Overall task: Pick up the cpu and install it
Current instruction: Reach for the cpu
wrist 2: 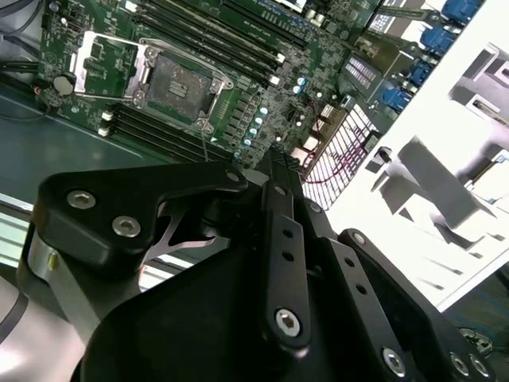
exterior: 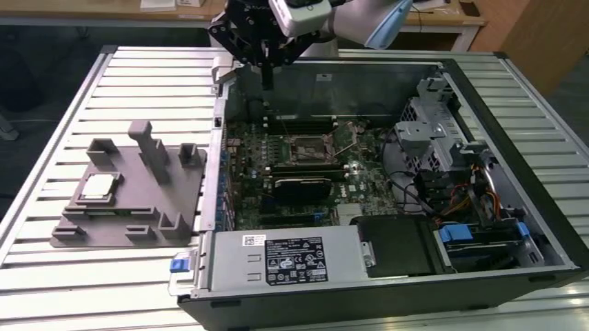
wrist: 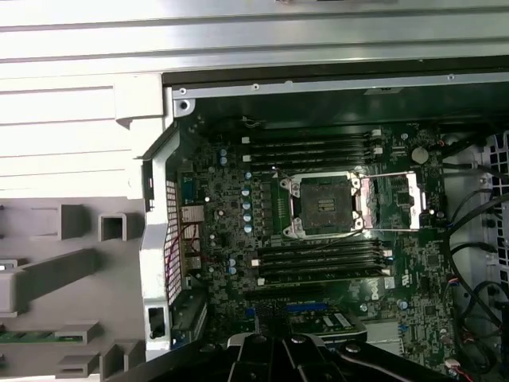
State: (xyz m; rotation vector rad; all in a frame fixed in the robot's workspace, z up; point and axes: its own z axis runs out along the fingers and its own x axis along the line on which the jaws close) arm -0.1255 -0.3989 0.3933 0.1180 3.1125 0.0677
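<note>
Exterior view, gripper (exterior: 267, 83) fingers pressed together, holding nothing, above the inside of the computer case (exterior: 368, 86), cpu (exterior: 99, 187) flat on grey tray (exterior: 138, 231), well apart, toward the exterior view's left.

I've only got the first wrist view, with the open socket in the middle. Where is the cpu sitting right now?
Observer: In the exterior view the cpu lies flat on the grey tray, outside the computer case, on the exterior view's left.
Operator: Is the gripper carrying anything?
Observer: No. The gripper is shut with nothing between its tips. It hangs above the inside of the case, well apart from the tray.
</note>
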